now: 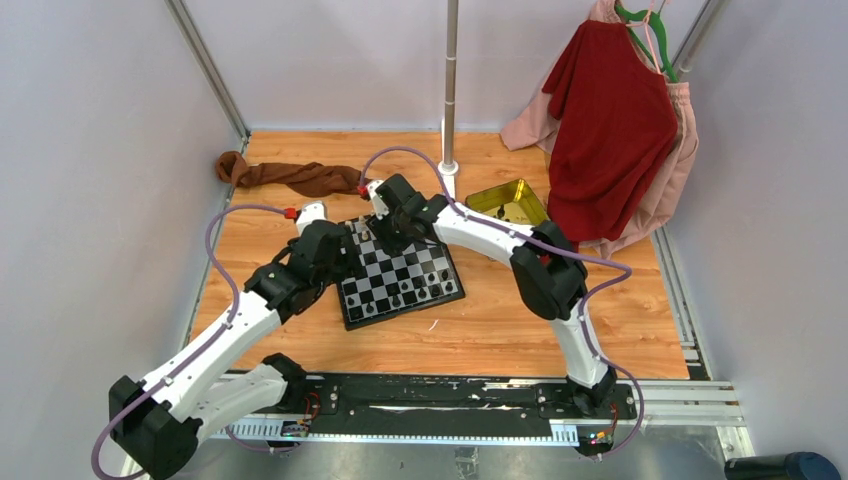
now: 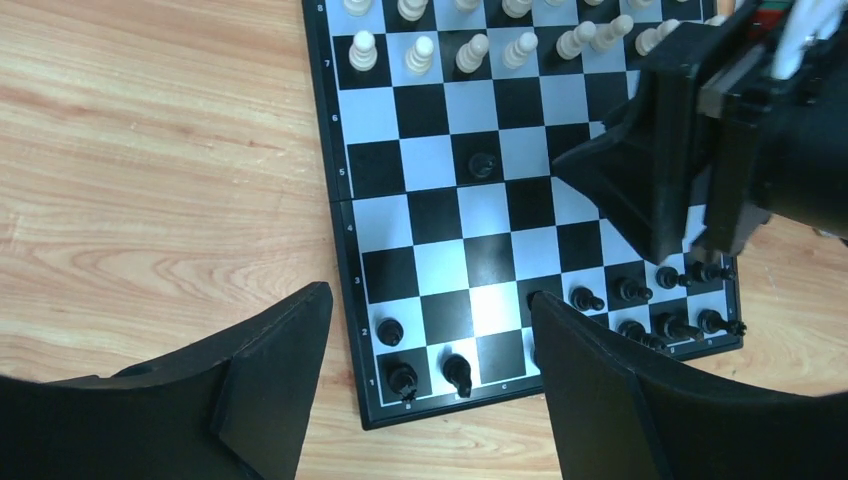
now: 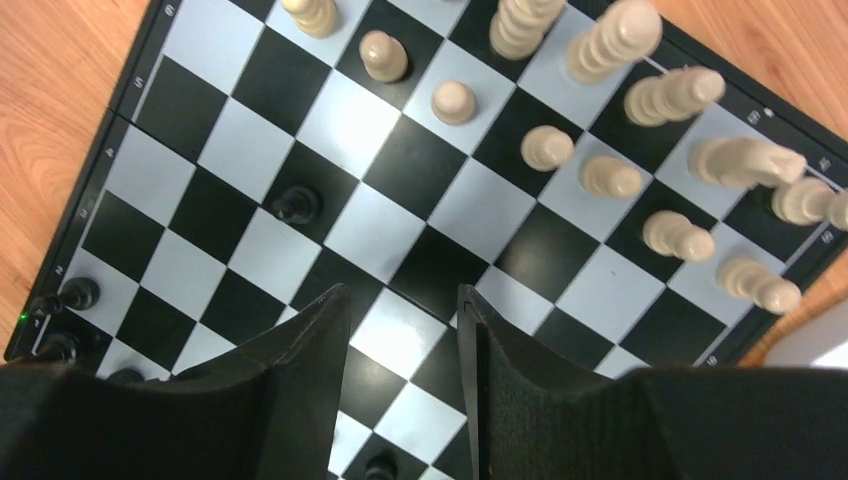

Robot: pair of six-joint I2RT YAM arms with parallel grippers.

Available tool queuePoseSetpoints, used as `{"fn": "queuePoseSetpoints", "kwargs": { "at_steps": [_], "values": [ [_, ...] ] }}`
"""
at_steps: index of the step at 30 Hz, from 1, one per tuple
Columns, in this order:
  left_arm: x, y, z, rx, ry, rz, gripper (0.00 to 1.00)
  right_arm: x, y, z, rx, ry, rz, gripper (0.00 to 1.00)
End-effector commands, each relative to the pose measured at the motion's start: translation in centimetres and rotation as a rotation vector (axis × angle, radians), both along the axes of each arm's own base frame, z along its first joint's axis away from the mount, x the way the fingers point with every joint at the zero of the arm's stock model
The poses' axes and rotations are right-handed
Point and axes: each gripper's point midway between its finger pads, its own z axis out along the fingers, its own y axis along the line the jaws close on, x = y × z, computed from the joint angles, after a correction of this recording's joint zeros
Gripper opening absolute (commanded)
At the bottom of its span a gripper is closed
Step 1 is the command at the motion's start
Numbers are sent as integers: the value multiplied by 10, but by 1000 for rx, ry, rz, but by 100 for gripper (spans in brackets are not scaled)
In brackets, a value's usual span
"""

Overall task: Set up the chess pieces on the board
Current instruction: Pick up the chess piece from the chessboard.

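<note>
Here on my desk (image 1: 500,330), the board (image 2: 430,110) lies beneath both arms. The left claw (image 2: 430,300) and right claw (image 3: 402,300) are spread apart and empty. A stray black pawn (image 3: 297,205) stands upright mid-board, ahead-left of the right claw, which looks nearer.

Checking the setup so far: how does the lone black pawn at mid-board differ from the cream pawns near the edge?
The lone black pawn is dark; the cream pawns are pale. The black pawn stands alone mid-board, apart from the other black pieces, while the cream pawns line up in one row. Both stand upright on the board.
</note>
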Motion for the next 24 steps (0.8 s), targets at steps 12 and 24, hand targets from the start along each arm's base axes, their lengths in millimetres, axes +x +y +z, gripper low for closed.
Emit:
{"fn": "queuePoseSetpoints", "kwargs": {
  "at_steps": [12,24],
  "values": [
    [-17,15,5,10,-12,18,80,-15,48,-8,-8,14,87,47],
    [-23,18,5,16,-14,9,79,-16,61,-18,-6,21,92,46]
  ]
}}
